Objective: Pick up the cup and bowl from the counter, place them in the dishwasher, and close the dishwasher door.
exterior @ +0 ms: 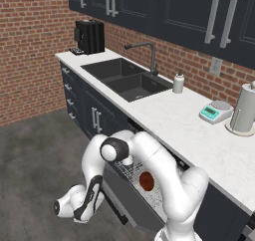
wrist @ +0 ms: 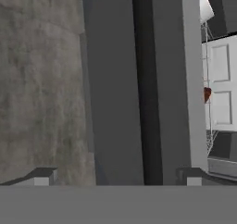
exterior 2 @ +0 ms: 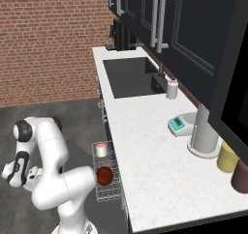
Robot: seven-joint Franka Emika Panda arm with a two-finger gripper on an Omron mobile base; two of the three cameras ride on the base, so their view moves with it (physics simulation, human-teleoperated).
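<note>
The arm folds down low in front of the dishwasher (exterior: 149,205), its elbow raised over the rack (exterior 2: 105,189) and its forearm dropping towards the grey floor (exterior: 35,170). The gripper (wrist: 120,174) hangs near the floor at the outer edge of the dishwasher door (exterior: 127,197), its two fingertips (wrist: 46,176) spread wide apart with nothing between them; in the hand view they straddle the door's (wrist: 115,102) dark edge.

The door is lowered and the wire rack stands out over it. The cup (exterior 2: 100,150) sits upright in the far part of the rack, the bowl (exterior 2: 104,175) in the near part, just beside the arm's white link. Both are off the counter (exterior: 189,130).

Further along the counter lie a dark sink (exterior: 127,78) with a tap (exterior: 147,53), a soap bottle (exterior: 178,83), a small scale (exterior: 216,111), a paper towel roll (exterior: 244,109) and a coffee machine (exterior: 89,37). A yellow jar (exterior 2: 226,156) and a maroon jar (exterior 2: 241,176) stand at the near right end
</note>
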